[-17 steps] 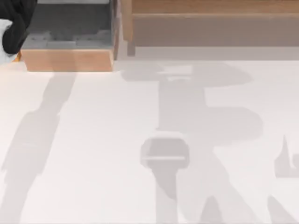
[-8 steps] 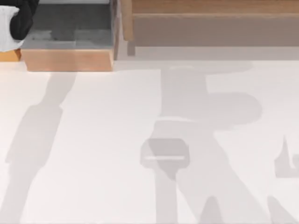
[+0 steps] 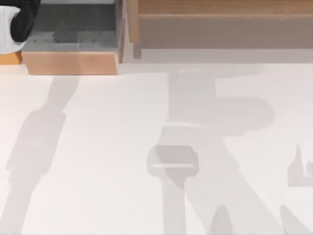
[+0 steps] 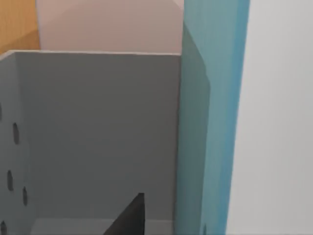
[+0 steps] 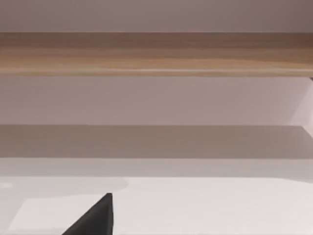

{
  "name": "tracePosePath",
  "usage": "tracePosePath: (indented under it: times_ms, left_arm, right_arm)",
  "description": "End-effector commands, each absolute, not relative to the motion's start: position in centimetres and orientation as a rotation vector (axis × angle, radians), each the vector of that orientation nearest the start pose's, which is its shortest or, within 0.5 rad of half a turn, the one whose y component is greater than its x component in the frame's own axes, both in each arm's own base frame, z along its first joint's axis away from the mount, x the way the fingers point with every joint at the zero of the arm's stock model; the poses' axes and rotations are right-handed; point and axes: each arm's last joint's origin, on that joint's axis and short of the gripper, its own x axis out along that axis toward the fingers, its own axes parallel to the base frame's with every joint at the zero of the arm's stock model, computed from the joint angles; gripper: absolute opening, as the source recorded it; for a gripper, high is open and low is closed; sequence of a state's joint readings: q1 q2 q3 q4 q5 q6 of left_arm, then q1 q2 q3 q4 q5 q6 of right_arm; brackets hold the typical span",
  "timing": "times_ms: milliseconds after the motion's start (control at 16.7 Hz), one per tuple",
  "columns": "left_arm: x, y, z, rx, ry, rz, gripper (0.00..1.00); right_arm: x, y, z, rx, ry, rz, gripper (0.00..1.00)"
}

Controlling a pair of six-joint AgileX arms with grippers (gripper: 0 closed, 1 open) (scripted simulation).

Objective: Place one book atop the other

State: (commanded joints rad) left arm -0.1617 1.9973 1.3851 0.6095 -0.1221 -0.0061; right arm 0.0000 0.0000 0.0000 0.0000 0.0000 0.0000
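Up at the desk's (image 3: 98,147) far-left corner, left arm's (image 3: 19,22) by the grey-lined wooden box (image 3: 73,44); ease in along the upright light-blue book (image 4: 212,122), can't tell how the pincer stands.

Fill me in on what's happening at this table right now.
The left arm is up at the far left corner of the table, by an open wooden box with a grey inside. Its wrist camera looks closely at a grey panel beside a light blue upright slab, possibly a book. The right wrist camera faces a long wooden shelf over the white tabletop. No stacking is evident yet.
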Motion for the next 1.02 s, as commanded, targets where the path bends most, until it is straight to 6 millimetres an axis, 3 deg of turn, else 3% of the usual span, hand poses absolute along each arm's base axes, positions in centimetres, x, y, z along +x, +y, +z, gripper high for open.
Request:
tracePosePath:
  times_ms: [480,1020]
  left_arm:
    - [46.37,-6.66,24.77,-0.020,0.005,-0.017,0.02]
    - [46.34,-6.72,24.85,-0.019,0.003,-0.018,0.00]
  right_arm:
    - [10.57,-0.12,16.00,0.000,0.000,0.000,1.00]
    - [10.57,-0.12,16.00,0.000,0.000,0.000,1.00]
